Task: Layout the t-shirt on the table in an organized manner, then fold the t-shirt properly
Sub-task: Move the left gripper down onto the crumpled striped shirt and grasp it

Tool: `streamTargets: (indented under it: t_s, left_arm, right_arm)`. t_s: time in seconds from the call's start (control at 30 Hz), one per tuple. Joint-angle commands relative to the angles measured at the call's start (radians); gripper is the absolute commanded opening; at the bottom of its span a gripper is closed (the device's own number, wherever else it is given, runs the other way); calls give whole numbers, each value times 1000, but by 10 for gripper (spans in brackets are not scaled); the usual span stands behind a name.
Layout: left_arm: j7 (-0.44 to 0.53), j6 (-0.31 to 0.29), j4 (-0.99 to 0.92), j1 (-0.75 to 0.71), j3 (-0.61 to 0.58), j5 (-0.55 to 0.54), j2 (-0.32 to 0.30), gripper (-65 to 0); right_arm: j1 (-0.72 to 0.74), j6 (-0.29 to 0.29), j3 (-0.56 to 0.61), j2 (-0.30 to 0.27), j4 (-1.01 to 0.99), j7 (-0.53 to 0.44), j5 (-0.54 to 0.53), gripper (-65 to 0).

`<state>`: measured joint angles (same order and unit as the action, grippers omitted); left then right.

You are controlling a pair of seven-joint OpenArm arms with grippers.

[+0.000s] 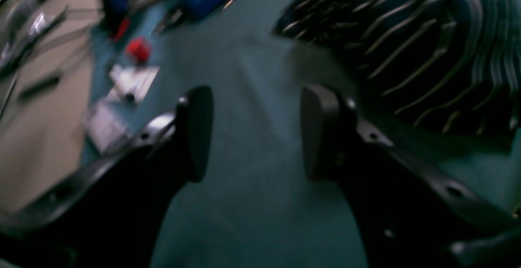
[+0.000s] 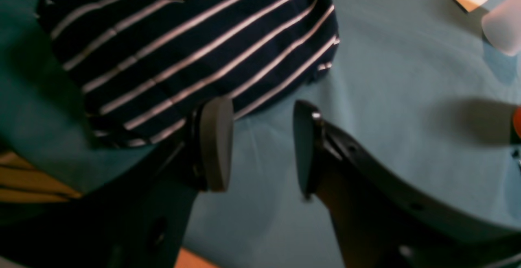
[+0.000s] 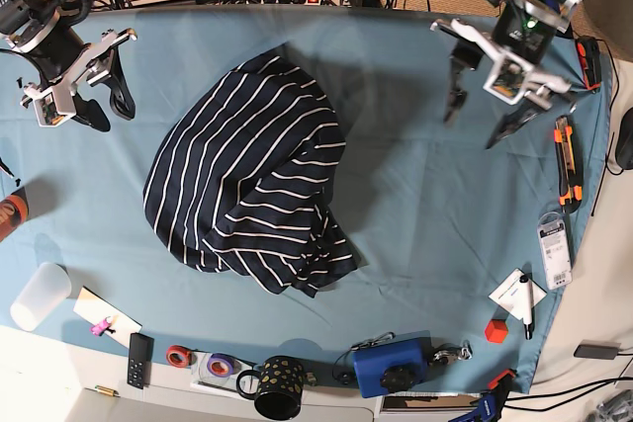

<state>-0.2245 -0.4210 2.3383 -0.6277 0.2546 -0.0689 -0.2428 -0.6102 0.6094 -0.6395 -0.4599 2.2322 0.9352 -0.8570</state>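
Well, both tools, left point(image 1: 256, 134) & right point(image 2: 262, 148), open wide, empty.

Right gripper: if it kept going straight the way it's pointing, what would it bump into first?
Probably the table. The open right gripper shows only bare teal cloth between its fingers; the t-shirt lies just to one side, beside one finger. Depth is hard to judge.

1. The t-shirt point(image 3: 252, 180) lies bunched on the table point(image 3: 415, 195), left of centre in the base view.
2. The right gripper point(image 3: 87, 86) sits at that view's upper left, beside the t-shirt, apart from it.
3. The left gripper point(image 3: 482, 111) sits at the upper right, well apart from the t-shirt.
4. Along the near table edge, left to right: a cup point(image 3: 38, 295), a remote point(image 3: 139, 360), tape rolls point(image 3: 198, 360), a mug point(image 3: 277, 387), a box point(image 3: 393, 368).
5. A utility knife point(image 3: 566, 167) lies at the right edge.
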Motion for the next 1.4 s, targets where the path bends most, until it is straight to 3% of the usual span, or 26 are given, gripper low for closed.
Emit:
streamTargets:
  t_s: [0.0,0.13,0.23,0.3,0.37,0.47,0.57,0.67,0.77,0.87,1.03,1.13,1.27,1.37]
  left_arm:
    - [31,-17,18,14,3,-7,-4,-306]
    - [31,-47,-24,90,3,-52,-4,-306]
    - [31,-48,-132,134,3,-124,-4,-306]
    - [31,-55,-191,149,3,-175,-4,-306]
    - [31,-109,-230,159,3,-208,-4,-306]
    - [31,-219,-251,171,-14,-216,-5,-306]
    - [31,-227,-251,175,-74,-216,-4,-306]
    - [31,-188,-251,190,-161,-216,-4,-306]
    - [29,-103,-251,232,-277,-166,-4,-306]
    - [0,-57,-251,295,-403,-77,-4,-306]
    - [-107,100,-252,387,-543,-35,-3,-306]
    - [-122,102,-283,415,-569,-44,-3,-306]
    - [-116,6,-396,454,-580,-89,6,-306]
    - [-108,5,-468,483,-580,-93,16,-307]
  right_arm:
    - [-2,3,-8,-14,13,-26,2,-401]
    - [16,3,28,-14,13,-26,10,-401]
    - [66,3,130,-14,13,-26,17,-401]
    - [112,3,235,-14,13,-27,79,-401]
    - [161,-10,346,-14,11,-31,188,-401]
    - [216,-106,474,-13,11,-82,332,-401]
    - [242,-180,545,-13,11,-121,433,-401]
    - [250,-190,584,-13,11,-118,492,-401]
    - [249,-243,585,-4,11,-109,551,-401]
    - [250,-312,562,32,11,-103,637,-401]
    - [249,-322,466,79,11,-60,653,-401]
    - [241,-322,405,86,11,-45,652,-401]
    - [239,-323,329,86,11,-34,652,-401]
    - [239,-323,288,86,11,-26,652,-401]
